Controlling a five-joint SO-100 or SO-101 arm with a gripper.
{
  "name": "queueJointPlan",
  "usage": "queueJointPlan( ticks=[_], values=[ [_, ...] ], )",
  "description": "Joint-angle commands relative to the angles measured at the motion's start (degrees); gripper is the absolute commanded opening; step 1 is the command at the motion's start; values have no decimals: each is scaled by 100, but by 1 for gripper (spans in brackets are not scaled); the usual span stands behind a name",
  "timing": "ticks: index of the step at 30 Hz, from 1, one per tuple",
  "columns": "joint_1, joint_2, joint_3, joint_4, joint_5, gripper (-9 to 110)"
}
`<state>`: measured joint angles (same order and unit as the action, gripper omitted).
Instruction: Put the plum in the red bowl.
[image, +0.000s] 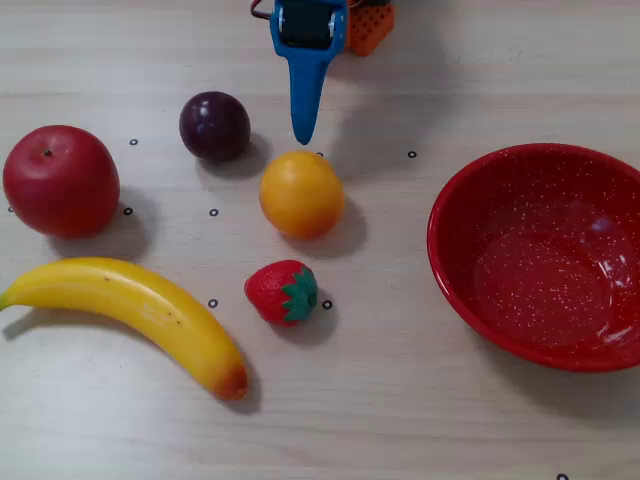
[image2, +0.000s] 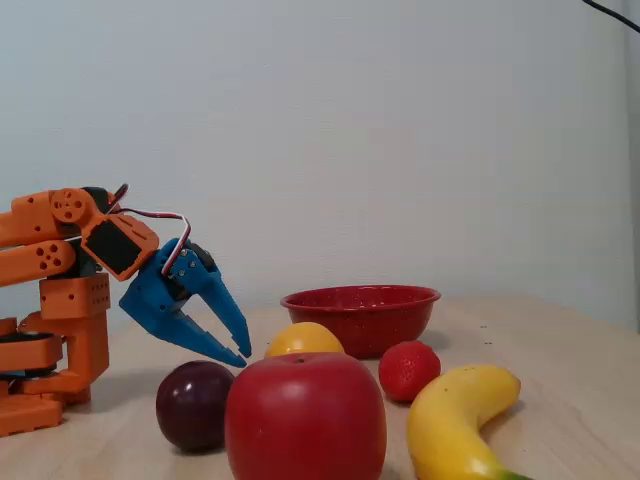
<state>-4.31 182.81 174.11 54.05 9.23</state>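
**Blue gripper hanging empty above the fruit, plum not yet taken**

The blue two-finger gripper (image2: 240, 352) is hanging in the air with its fingers spread a little and nothing between them, as the side-on fixed view is showing. It is pointing down and forward from the orange arm (image2: 60, 250), which is sitting folded low near the far edge of the pale wooden table (image: 400, 420) in the fixed view from above. That low, tilted pose is probably a ready stance for reaching out and down.

The small glossy dark purple plum (image: 214, 126) is resting on the table near its far edge, just beside the gripper tip in the fixed view from above and untouched. The large round red speckled bowl (image: 545, 255) is sitting empty at the right edge of that view, well apart from the plum.

Other fruit is crowding the area. The round orange fruit (image: 301, 193) is lying close to the plum, on the bowl's side, directly under the gripper tip in the fixed view from above, so it is likely standing in the way of a straight carry. The bright red apple (image: 60, 180) is resting toward the left edge, the yellow banana (image: 140, 315) is lying along the near left, and the small red strawberry (image: 283, 292) is sitting near the middle.
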Motion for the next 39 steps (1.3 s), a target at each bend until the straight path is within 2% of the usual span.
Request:
queueJointPlan(
  ticks=[1,32,39],
  values=[
    [132,97,44,-44,53,0],
    [290,88,44,-35,272,0],
    [343,-580,-396,-167,105,0]
  ],
)
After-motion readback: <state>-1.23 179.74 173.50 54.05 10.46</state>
